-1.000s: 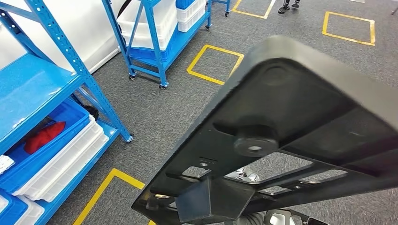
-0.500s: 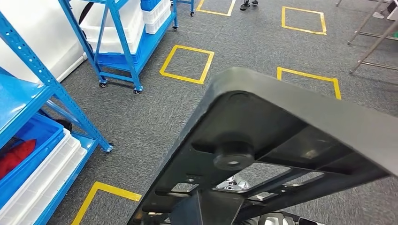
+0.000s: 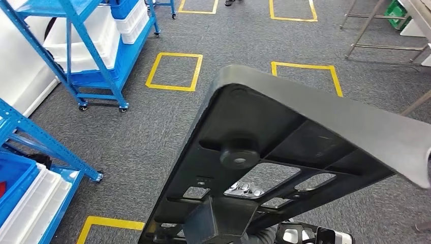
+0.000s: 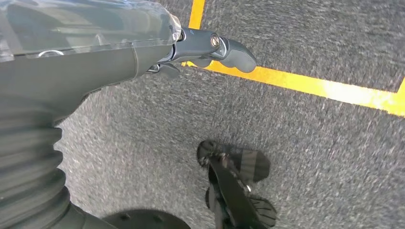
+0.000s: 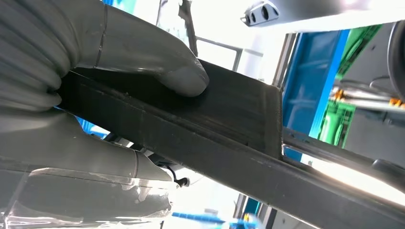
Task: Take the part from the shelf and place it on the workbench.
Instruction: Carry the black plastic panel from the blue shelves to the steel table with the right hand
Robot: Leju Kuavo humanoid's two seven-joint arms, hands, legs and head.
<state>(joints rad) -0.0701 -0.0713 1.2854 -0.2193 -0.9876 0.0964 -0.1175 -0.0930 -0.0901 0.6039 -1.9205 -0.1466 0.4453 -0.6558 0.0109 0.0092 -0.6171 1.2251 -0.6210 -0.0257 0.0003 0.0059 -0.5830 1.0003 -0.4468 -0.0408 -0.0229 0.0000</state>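
The right hand (image 5: pixel 95 95) grips a large flat black plastic part (image 3: pixel 284 152), held tilted above the grey carpet floor (image 3: pixel 167 127). The left hand (image 4: pixel 143 52) hangs empty, fingers apart, over that floor.

The big black part (image 3: pixel 284 152), gripped in the right robot hand (image 5: pixel 95 81), blocks most of the space straight ahead of the robot. On the left stand blue shelves (image 3: pixel 76 46) on castors, loaded with white bins (image 3: pixel 127 23), and a nearer blue rack (image 3: pixel 30 142) with bins low down. Between them and the part lies open grey carpet (image 3: pixel 147 132) marked with yellow squares (image 3: pixel 175 71). Metal legs (image 3: pixel 366 30) of a surface stand far right. The left robot hand (image 4: pixel 210 47) hangs over bare carpet.
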